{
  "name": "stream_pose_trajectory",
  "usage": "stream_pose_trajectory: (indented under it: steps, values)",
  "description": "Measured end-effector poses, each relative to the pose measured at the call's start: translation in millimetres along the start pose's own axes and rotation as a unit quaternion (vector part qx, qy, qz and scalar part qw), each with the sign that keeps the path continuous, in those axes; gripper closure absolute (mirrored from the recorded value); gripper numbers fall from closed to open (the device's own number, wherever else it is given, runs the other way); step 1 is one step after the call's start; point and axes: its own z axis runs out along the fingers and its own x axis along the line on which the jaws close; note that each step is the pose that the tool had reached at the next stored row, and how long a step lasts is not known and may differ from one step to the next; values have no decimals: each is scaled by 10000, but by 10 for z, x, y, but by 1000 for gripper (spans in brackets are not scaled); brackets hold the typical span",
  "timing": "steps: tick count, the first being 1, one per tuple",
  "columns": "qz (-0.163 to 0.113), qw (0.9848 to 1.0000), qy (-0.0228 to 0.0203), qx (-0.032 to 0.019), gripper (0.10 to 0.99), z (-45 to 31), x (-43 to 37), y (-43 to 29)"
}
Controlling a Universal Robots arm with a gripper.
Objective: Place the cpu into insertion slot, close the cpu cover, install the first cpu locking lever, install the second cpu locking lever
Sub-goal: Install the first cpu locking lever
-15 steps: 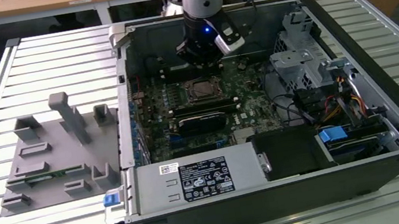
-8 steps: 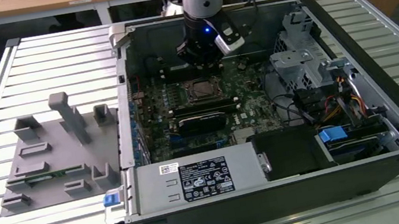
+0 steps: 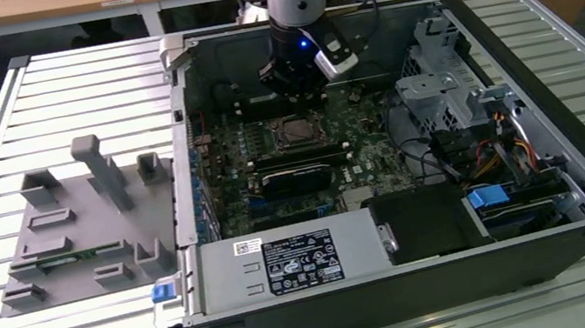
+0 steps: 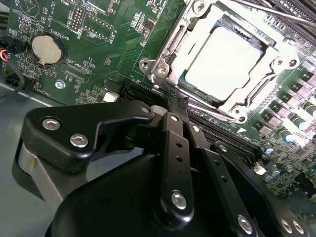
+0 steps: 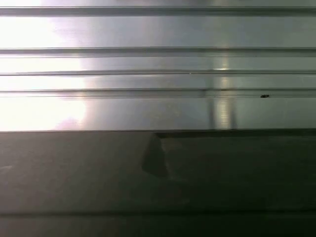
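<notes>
Slatted metal surface (image 3: 57,87) carries an open PC case (image 3: 580,198), and the cpu (image 4: 224,57) already sits in the insertion slot (image 4: 170,47) under the cpu cover (image 4: 269,79). Gripper (image 4: 170,101) hovers just beside it with jaws pressed together, so a sloppy push could easily scrape the green board (image 4: 106,54) or miss a lever.

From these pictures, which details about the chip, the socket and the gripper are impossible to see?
- Gripper fingertips: not among these; the second wrist view shows them beyond its own black linkage, and the jaws are shut.
- Thin metal locking levers beside the silvery square cpu cover: latched or free cannot be judged; the picture's edge cuts them off.
- Pale silver-grey square cpu: the cover hides its edges.
- Small square insertion slot: too small in the exterior view for detail.
</notes>
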Motion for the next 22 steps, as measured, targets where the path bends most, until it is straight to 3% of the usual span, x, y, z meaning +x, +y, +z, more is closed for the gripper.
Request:
stream_pose_trajectory:
  steps: [11,17,22]
  values:
    - [0,10000,0,8,980,-18,0,2]
    - [-1,10000,-1,92,980,-6,1,1]
    - [-2,9999,-3,127,980,10,0,2]
